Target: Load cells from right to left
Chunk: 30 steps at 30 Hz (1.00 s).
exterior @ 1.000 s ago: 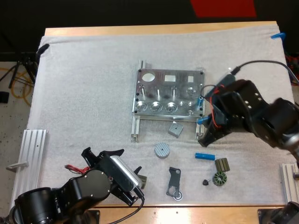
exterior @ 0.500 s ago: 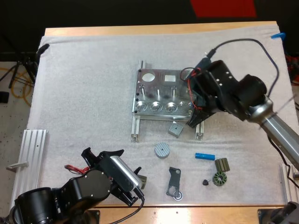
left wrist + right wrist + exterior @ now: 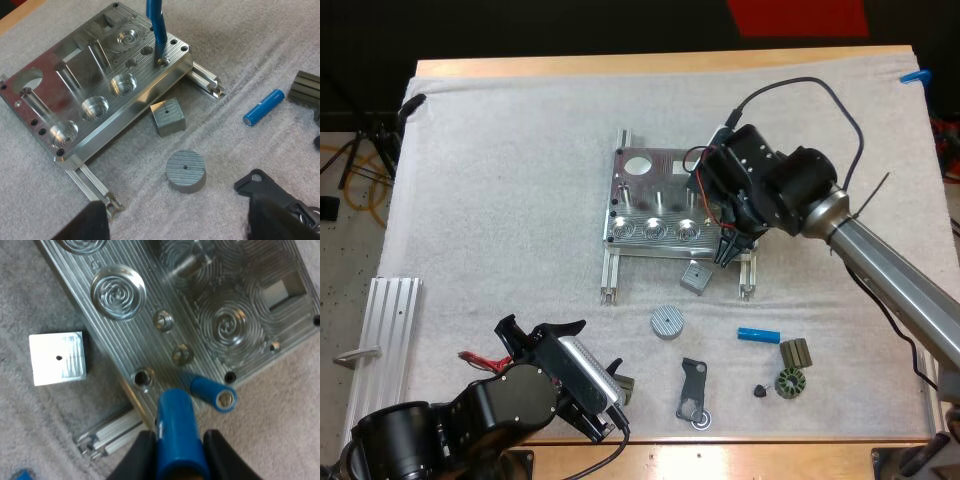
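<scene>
The metal fixture [image 3: 660, 210] lies mid-mat on two rails. My right gripper [image 3: 730, 248] hangs over its near right corner, shut on a blue cylinder [image 3: 174, 425] held end-down beside a small empty hole [image 3: 142, 376]. A second blue cylinder [image 3: 210, 391] stands at the fixture's [image 3: 225, 325] right edge, just beyond the held one. From the left wrist view a blue cylinder [image 3: 157, 30] rises upright from that corner of the fixture [image 3: 90, 85]. A loose blue cylinder [image 3: 758, 334] [image 3: 263, 107] lies on the mat. My left gripper [image 3: 615, 390] [image 3: 187, 222] rests open near the table's front edge.
A grey square block [image 3: 695, 277] and a round grey disc [image 3: 666, 321] lie in front of the fixture. A black bracket [image 3: 693, 390] and small dark parts [image 3: 792, 368] sit near the front edge. An aluminium rail [image 3: 385, 330] lies at the mat's left.
My right gripper carried its blue cylinder leftward from the mat beside the fixture to over the fixture's near right corner. The left arm stayed still.
</scene>
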Motion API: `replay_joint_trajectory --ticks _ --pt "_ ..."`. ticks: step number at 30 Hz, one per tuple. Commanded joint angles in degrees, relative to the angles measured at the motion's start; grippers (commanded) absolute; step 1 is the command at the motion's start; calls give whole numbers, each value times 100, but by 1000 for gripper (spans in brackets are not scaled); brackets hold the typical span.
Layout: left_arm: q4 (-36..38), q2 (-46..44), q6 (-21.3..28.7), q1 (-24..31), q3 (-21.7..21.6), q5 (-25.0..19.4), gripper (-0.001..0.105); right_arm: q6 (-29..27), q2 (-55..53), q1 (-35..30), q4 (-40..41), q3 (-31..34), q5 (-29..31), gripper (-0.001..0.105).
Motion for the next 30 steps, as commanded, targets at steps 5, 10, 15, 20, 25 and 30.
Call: replay_joint_trajectory --ticks 5,10,15,20,25,30 --pt "0 -34 10 -2 -70 -46 58 -219 115 8 -146 -81 21 0" --pt "0 -34 -85 -2 -70 -191 58 -239 130 8 -314 -81 21 0" --pt "0 -34 -352 -2 -70 -542 58 -299 130 8 -357 -81 21 0" --pt "0 -34 -352 -2 -70 -538 58 -309 130 8 -439 -81 21 0" --pt "-11 -34 -352 -2 -70 -538 58 -474 171 8 -548 -81 21 0" --pt "-11 -34 -352 -2 -70 -538 58 -473 398 8 -575 -81 34 0"
